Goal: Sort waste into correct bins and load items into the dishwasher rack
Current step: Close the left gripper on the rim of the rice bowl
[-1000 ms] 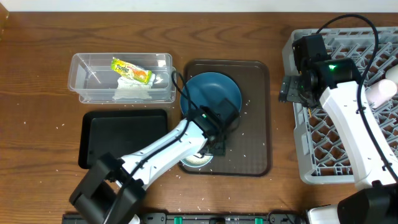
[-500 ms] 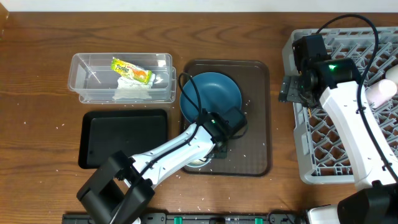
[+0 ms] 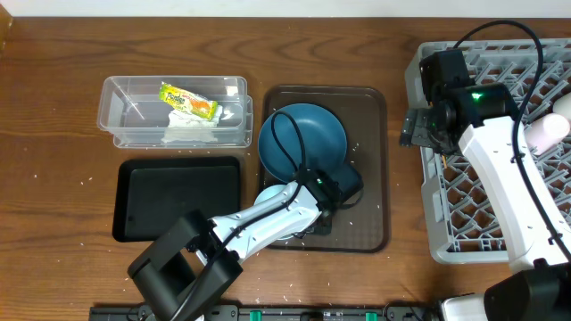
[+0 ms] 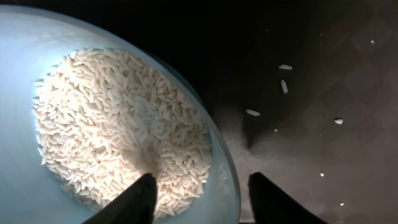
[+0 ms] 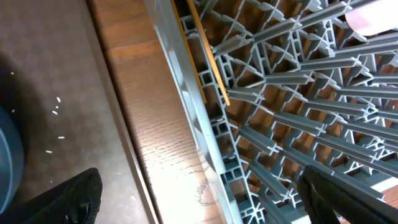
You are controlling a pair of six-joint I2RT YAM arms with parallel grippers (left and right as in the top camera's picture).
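My left gripper [image 3: 319, 212] is open and straddles the rim of a white bowl [image 4: 25, 74] full of white rice [image 4: 118, 118]. One finger is over the rice, the other over the brown tray [image 4: 311, 93]. My left arm hides most of the bowl in the overhead view. A blue plate [image 3: 303, 134] lies on the tray behind it. The snack wrapper [image 3: 189, 101] and tissue [image 3: 187, 132] lie in the clear tub [image 3: 134, 98]. My right gripper [image 3: 412, 129] is open and empty over the left edge of the grey rack [image 5: 280, 106], which holds a chopstick [image 5: 208, 56] and a white cup [image 3: 546, 134].
The black tub [image 3: 178, 196] sits left of the brown tray [image 3: 366, 214]. Loose rice grains [image 4: 283, 67] are scattered on the tray and the table. A strip of bare wood [image 5: 161, 137] runs between tray and rack.
My left gripper has moved down a little, and its arm still covers the bowl in the overhead view. The right arm has not moved.
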